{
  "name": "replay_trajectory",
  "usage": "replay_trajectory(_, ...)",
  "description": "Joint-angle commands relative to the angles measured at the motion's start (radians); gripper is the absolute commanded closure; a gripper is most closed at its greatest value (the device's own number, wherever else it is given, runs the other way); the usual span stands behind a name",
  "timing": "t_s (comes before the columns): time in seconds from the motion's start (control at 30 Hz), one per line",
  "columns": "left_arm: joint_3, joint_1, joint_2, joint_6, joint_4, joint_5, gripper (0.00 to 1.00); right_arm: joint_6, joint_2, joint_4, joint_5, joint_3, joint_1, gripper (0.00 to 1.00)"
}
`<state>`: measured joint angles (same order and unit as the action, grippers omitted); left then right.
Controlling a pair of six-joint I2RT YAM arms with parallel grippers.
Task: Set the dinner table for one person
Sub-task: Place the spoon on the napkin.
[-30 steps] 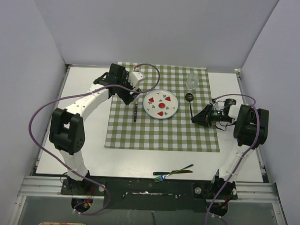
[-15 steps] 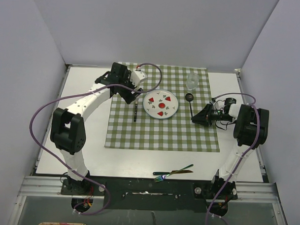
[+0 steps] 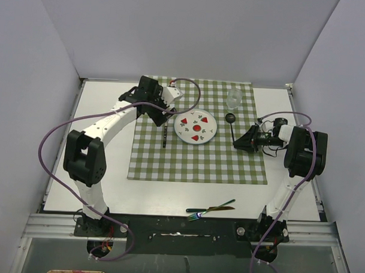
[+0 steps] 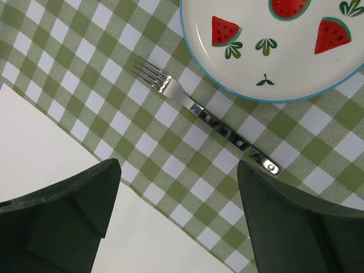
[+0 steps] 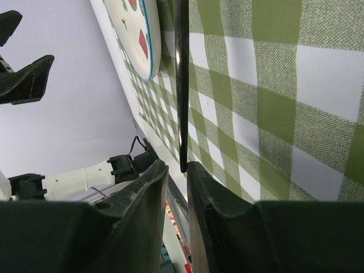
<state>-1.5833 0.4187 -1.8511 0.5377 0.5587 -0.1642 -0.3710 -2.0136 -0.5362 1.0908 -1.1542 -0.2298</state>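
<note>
The bench [image 3: 103, 187] fills the middle of the view, with the checked cloth [image 3: 193, 164] spread over its far middle. The main risk, as I judge it, lies with the right gripper [image 5: 177, 168]. It sits low on the cloth, its jaws a narrow slit at the handle tip of the black spoon [image 3: 232, 129]. I cannot tell whether it pinches the handle. A sideways drag could ruck the cloth, shifting the watermelon plate [image 3: 184, 129] and tipping the clear cup [image 3: 234, 98], or skid the spoon into the plate's rim.

The left gripper [image 4: 176, 222] hangs wide open and empty above the fork [image 4: 199, 111], which lies just beside the plate. A careless descent could knock the fork against the rim. Two spare cutlery pieces [image 3: 210, 208] lie on bare bench near the arms, crossed and obstructing nothing.
</note>
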Motion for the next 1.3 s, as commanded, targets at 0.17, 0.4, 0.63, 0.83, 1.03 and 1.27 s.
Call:
replay_trajectory(0.17,-0.058,0.009,-0.011,0.019,-0.008,0.003,0.16,0.044,0.050,-0.057,0.029,-0.053,0.001,0.78)
replay_trajectory(0.4,-0.064,0.015,-0.012,0.022,-0.006,0.005,0.17,0.084,0.049,-0.105,0.012,-0.073,0.006,0.78)
replay_trajectory(0.63,-0.066,0.023,-0.010,0.031,-0.006,0.011,0.16,0.103,0.055,-0.130,0.001,-0.087,0.015,0.78)
replay_trajectory(0.83,-0.068,0.025,-0.008,0.037,-0.003,0.015,0.16,0.111,0.057,-0.142,-0.006,-0.096,0.021,0.78)
replay_trajectory(1.03,-0.067,0.025,-0.006,0.043,-0.002,0.019,0.16,0.117,0.052,-0.153,-0.008,-0.105,0.025,0.78)
replay_trajectory(1.27,-0.075,0.028,-0.009,0.047,0.002,0.023,0.16,0.109,0.052,-0.146,-0.007,-0.102,0.024,0.78)
